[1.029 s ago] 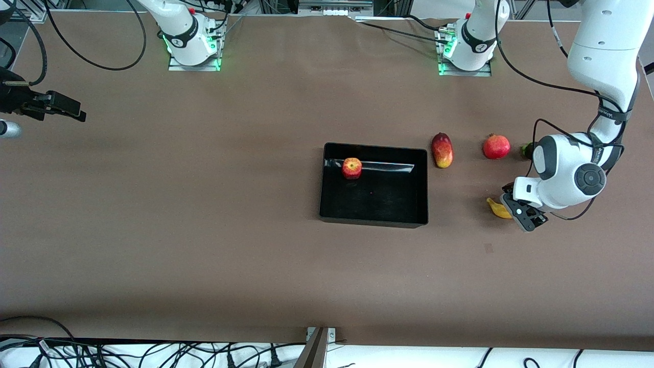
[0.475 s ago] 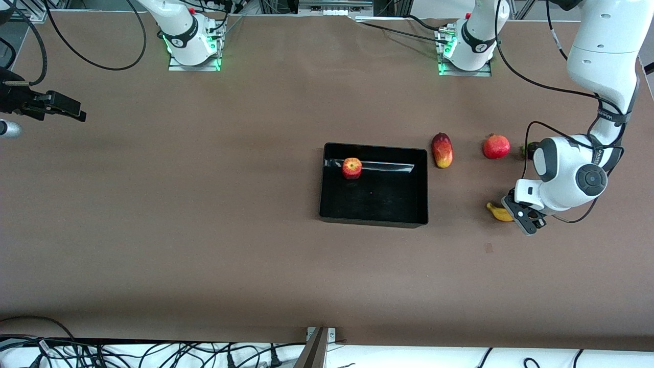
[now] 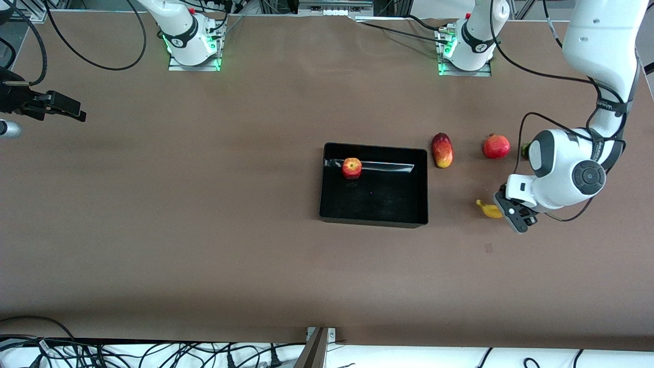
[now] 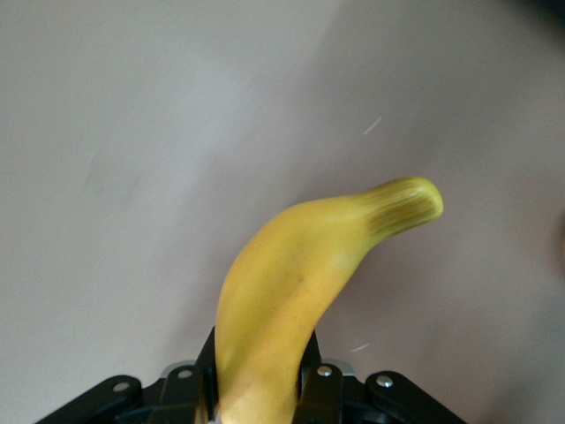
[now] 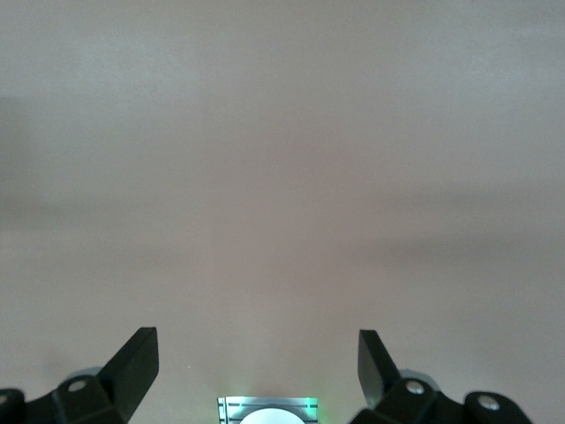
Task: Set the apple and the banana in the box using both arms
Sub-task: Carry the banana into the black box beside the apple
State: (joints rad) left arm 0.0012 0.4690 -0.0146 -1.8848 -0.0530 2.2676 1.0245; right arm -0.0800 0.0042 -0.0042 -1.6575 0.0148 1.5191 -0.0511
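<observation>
yellow banana (image 4: 291,291) (unlabelled) in left gripper (image 3: 503,208).

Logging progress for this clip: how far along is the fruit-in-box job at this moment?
Done: the apple lies in the box. In hand: the left gripper is shut on the banana, over the table toward the left arm's end, beside the box. Left: carrying it over and releasing it. The right gripper waits open at the right arm's end.

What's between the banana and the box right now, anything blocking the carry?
Nothing visible. The left tool is shut on the banana, toward the left arm's end of the table from the box; only bare table lies between. The red-yellow oval fruit and the pomegranate lie farther from the front camera, off that line.
</observation>
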